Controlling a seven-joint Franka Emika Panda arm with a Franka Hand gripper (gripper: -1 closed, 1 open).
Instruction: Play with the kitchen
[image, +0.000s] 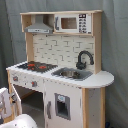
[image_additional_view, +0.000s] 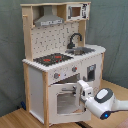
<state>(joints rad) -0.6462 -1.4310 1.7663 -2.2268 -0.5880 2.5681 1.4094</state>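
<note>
Pincer (image_additional_view: 80, 90) tips hidden against kitchen (image_additional_view: 60, 55) oven door (image_additional_view: 64, 100).

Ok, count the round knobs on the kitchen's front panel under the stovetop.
2. On the kitchen, one knob sits towards the second exterior view's left and the other knob to its right, both above the oven door. Nothing seems to hide more.

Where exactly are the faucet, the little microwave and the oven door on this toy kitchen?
faucet (image: 84, 58): first exterior view, on the black curved spout above the sink.
microwave (image: 73, 23): first exterior view, on its front window, top shelf.
oven door (image_additional_view: 66, 101): second exterior view, on the clear window pane below the knobs.
</note>
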